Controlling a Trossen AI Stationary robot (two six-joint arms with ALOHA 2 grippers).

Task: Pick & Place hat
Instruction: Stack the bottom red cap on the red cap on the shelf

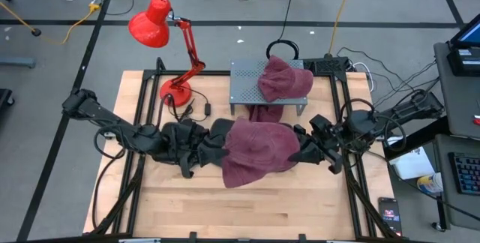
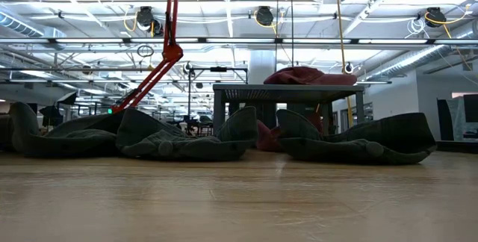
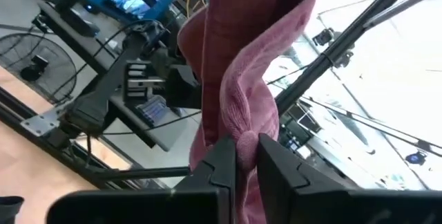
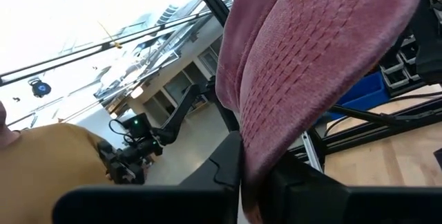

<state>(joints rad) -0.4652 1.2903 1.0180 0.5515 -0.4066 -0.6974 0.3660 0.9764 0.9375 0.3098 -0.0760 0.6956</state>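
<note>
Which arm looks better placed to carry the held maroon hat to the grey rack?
Probably right: both tools, left and right, grip the maroon fabric hat, but the grey perforated metal rack sits slightly nearer the right.

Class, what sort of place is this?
Probably a robotics lab or workshop: floor cables, exposed ceiling pipes, and a monitor beside the wooden table.

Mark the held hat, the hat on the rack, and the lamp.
held hat [image 1: 259,151]: high view, middle of its crown.
hat on the rack [image 1: 285,80]: high view, its crown.
lamp [image 1: 149,24]: high view, red shade.
</note>
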